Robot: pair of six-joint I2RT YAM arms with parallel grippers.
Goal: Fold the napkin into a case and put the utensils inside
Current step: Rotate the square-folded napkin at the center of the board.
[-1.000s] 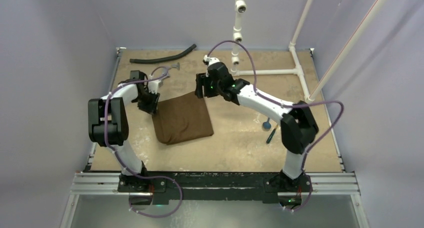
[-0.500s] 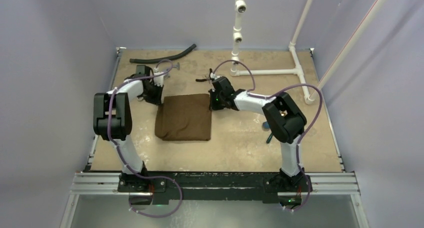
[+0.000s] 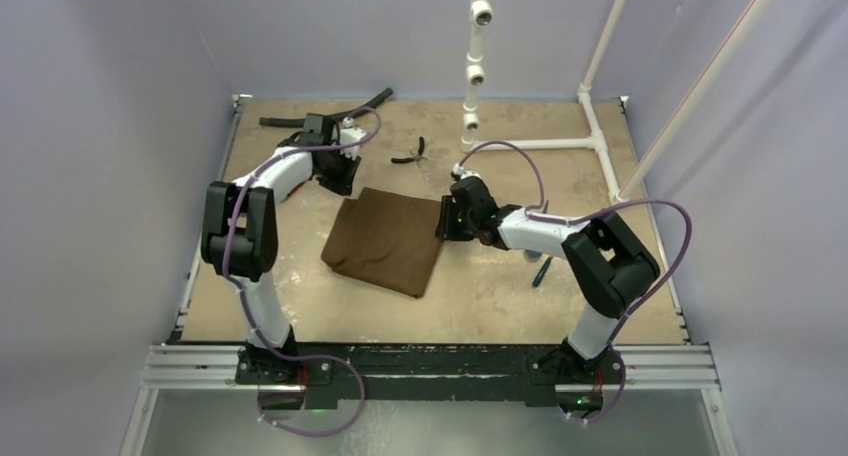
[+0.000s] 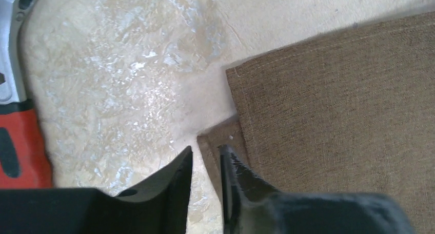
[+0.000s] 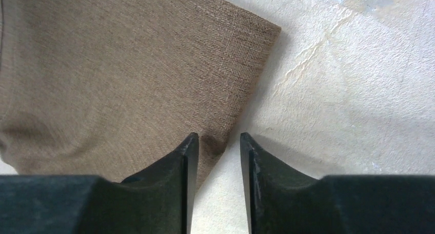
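Note:
The napkin (image 3: 385, 241) lies folded flat in the middle of the table, skewed, its lower layer sticking out at the far left corner (image 4: 333, 100). My left gripper (image 3: 340, 176) sits low at that corner, jaws (image 4: 206, 149) a little apart, with the protruding lower corner lying loose between them. My right gripper (image 3: 445, 221) is at the napkin's right edge (image 5: 113, 64), open (image 5: 219, 136), straddling the edge without pinching it. A dark thin utensil (image 3: 541, 272) and a bit of the blue spoon (image 3: 533, 253) peek out beside my right forearm.
Small black pliers (image 3: 410, 155) lie at the back centre. A black hose (image 3: 372, 102) runs along the far edge, partly behind my left arm. White pipes (image 3: 540, 142) cross the back right. A red-handled wrench (image 4: 15, 141) lies left of my left gripper.
Both grippers closed on the napkin's far corners, dragged and turned it to the right, then parted their jaws. The left arm reached farther back, the right came nearer, and the pliers now show.

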